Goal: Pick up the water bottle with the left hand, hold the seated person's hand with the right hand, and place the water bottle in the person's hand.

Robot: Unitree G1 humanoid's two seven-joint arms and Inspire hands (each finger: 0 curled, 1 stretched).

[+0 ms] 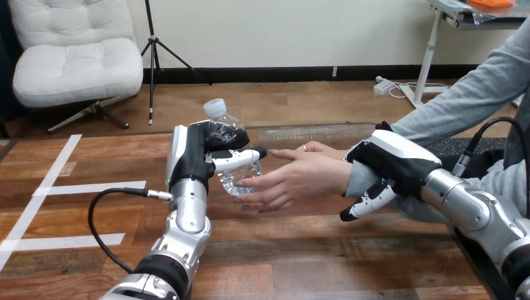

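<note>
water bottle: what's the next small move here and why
Probably ease the left robot hand a little toward the person, pressing the water bottle into the person's hand. The bottle is gripped upright, the open palm faces it and reaches its base, and the right robot hand is curled over the person's wrist.

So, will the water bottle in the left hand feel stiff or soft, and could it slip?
The water bottle looks thin and crinkled, so it probably dents under a squeeze. Its clear plastic looks smooth, so it may slip as the left hand passes it to the person's hand. How full it is, I cannot tell.
</note>
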